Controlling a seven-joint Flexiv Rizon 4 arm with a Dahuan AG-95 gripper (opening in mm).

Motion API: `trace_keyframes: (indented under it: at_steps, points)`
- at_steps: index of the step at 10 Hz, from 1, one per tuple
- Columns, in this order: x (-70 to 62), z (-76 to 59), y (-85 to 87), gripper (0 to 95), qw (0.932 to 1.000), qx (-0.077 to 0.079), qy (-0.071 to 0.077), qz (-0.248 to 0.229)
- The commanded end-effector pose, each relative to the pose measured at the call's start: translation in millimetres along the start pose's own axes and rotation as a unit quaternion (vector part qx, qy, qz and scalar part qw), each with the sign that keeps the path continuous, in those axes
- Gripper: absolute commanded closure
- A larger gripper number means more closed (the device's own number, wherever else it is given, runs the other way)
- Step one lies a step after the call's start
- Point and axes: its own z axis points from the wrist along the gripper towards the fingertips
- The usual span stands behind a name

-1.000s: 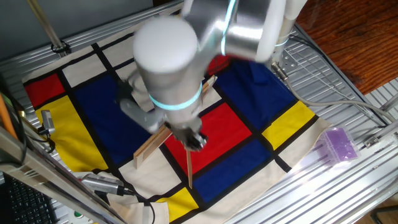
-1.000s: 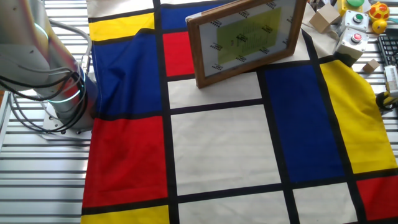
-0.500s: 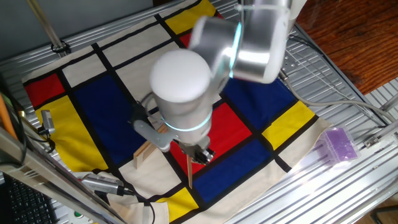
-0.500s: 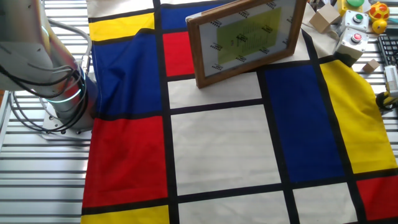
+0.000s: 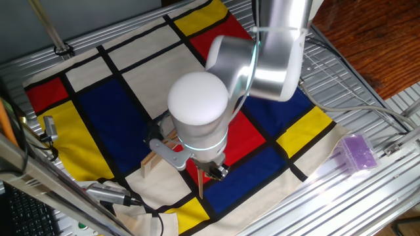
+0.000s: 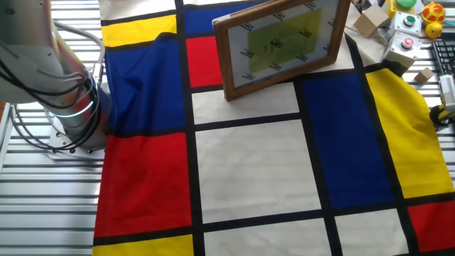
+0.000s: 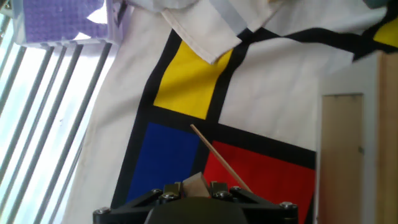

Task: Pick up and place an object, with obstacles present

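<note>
We find no text, label, brand or number we can read in any view. The framed board point(image 6: 281, 44) in the other fixed view carries small dark marks around its yellow-green panel, but they are too small for us to make out as characters.

We see a colour-block cloth point(image 5: 118, 98) covering the table, a purple translucent box point(image 5: 357, 152) at four o'clock, and, in the other fixed view, a wooden picture frame point(image 6: 279, 43) at twelve o'clock.
</note>
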Motion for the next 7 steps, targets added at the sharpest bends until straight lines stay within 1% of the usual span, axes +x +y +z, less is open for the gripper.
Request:
trace_keyframes:
  at_steps: [1, 4, 7]
  points:
    - [1.7, 13.3, -1.2, 95.0, 1.0000, 0.001, -0.005, -0.005]
    - [6.5, 29.5, -5.2, 95.0, 0.9999, 0.003, -0.008, -0.011]
    - [9.2, 38.4, -6.9, 95.0, 0.9999, 0.005, -0.010, -0.010]
